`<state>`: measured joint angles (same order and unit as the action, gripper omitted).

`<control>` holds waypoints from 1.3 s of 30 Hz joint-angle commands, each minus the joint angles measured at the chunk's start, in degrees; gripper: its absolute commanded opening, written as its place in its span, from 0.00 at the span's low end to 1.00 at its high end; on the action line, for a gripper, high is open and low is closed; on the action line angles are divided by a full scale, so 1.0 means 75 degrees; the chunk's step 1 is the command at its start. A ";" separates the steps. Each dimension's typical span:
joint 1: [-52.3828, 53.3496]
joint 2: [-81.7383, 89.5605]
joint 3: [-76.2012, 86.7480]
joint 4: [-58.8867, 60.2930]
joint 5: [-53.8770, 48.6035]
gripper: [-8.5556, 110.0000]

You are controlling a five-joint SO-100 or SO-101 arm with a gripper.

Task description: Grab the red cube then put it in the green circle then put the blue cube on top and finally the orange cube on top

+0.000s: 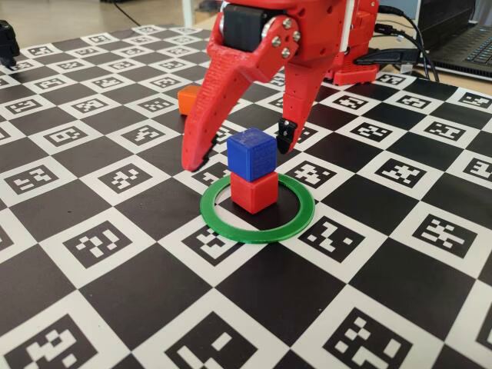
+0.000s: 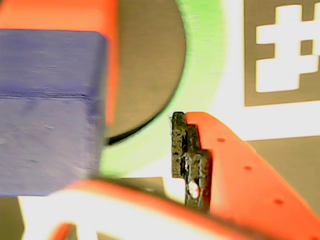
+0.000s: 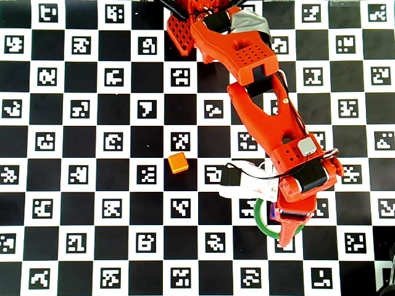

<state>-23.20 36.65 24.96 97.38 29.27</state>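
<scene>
The blue cube (image 1: pixel 251 157) stands on the red cube (image 1: pixel 254 191) inside the green circle (image 1: pixel 257 227). My gripper (image 1: pixel 239 155) is open and straddles the blue cube, one finger on each side, with a gap to both. In the wrist view the blue cube (image 2: pixel 50 110) fills the left, a strip of the red cube (image 2: pixel 112 65) shows above and to the right of it, and the black finger pad (image 2: pixel 190 155) stands clear over the green circle (image 2: pixel 205 75). The orange cube (image 1: pixel 187 98) lies on the mat behind the gripper; in the overhead view the orange cube (image 3: pixel 178 163) sits left of the arm.
The checkered marker mat (image 1: pixel 115 246) covers the table. The arm's red base (image 1: pixel 350 69) stands at the back, with a laptop (image 1: pixel 465 38) and cables behind it at the right. In the overhead view the arm hides most of the green circle (image 3: pixel 258 220).
</scene>
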 commanded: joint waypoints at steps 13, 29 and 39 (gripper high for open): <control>0.0141 0.3281 0.1043 0.0609 -0.0469 0.59; 0.1664 0.6879 0.4957 0.0973 -0.3855 0.59; 0.2262 0.8520 0.7031 0.1020 -0.4582 0.59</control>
<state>-7.38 93.25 75.76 99.67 -2.90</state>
